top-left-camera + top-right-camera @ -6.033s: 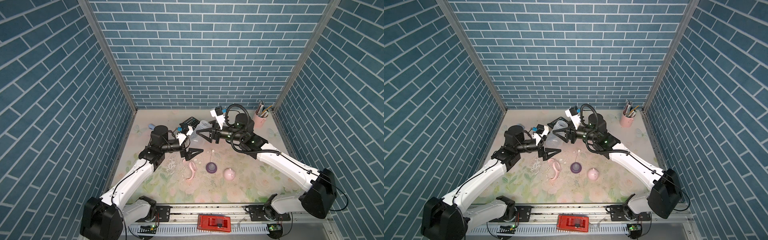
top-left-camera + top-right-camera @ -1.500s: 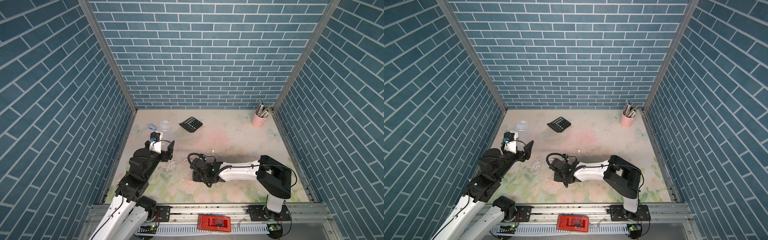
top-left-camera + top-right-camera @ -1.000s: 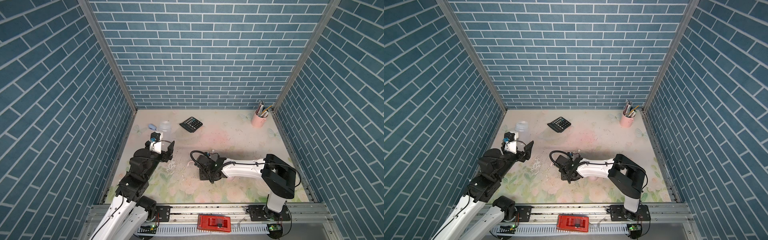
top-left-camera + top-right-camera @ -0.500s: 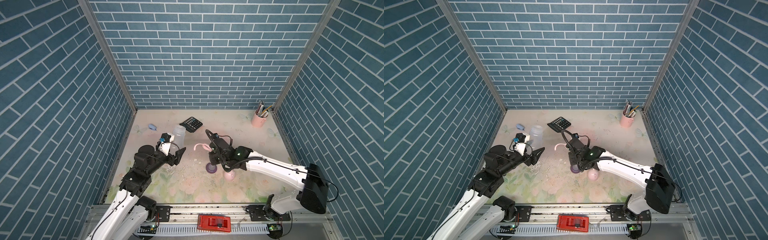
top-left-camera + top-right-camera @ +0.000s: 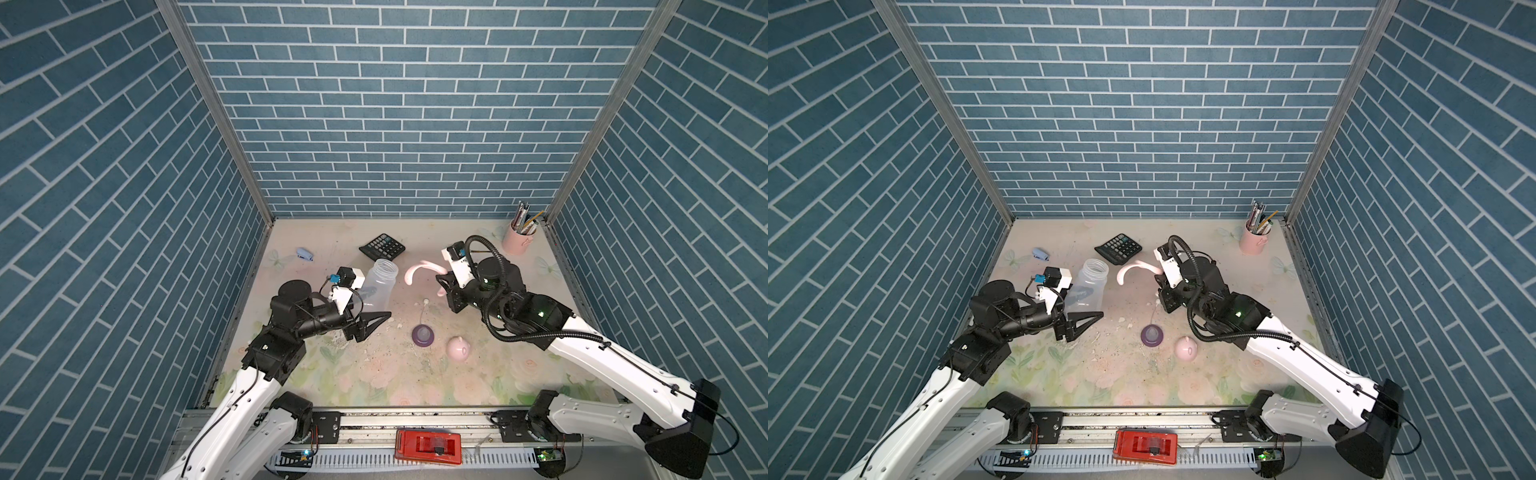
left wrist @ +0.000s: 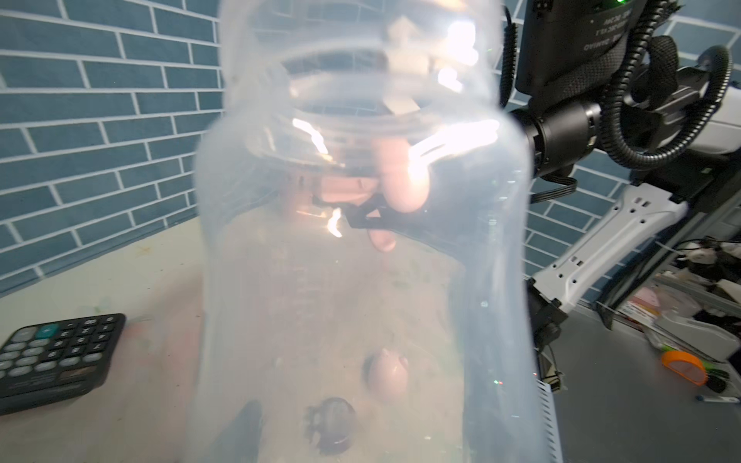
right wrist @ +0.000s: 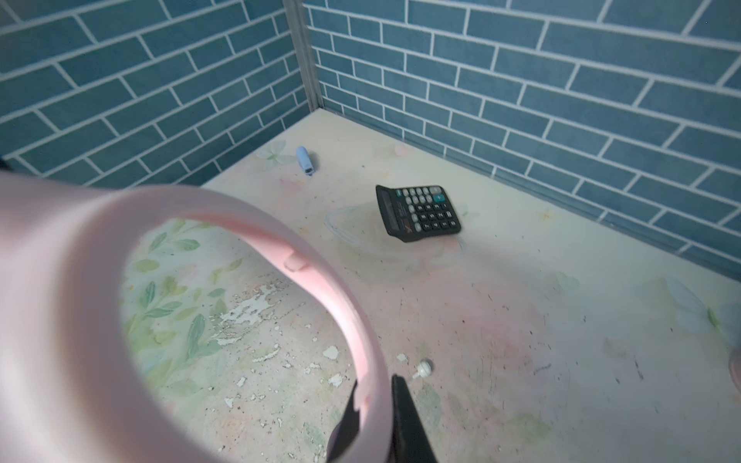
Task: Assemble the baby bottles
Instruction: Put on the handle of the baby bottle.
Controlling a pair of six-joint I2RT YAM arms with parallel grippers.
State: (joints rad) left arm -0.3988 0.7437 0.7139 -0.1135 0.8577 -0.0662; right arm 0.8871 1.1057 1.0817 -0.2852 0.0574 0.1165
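My left gripper (image 5: 371, 306) is shut on the translucent bottle body (image 5: 377, 281), held tilted above the table with its open mouth toward the back. In the left wrist view the bottle body (image 6: 361, 260) fills the frame, and one dark finger (image 6: 240, 429) shows through it. The right gripper (image 5: 441, 284) is shut on the pink handle ring (image 5: 419, 270), held in the air just right of the bottle mouth. Its fingers (image 7: 405, 421) pinch the ring's (image 7: 60, 320) band. The purple collar (image 5: 423, 334) with nipple and straw lies on the table beside the pink eared cap (image 5: 458, 347).
A black calculator (image 5: 381, 246) lies at the back behind the bottle. A small blue object (image 5: 304, 254) lies at the back left. The pink pen cup (image 5: 519, 239) stands in the back right corner. Paint flakes are scattered around the collar.
The right arm has risen from the table with the ring and swung back and right. The left arm has carried the bottle slightly right, toward the ring. Collar and cap have not moved.
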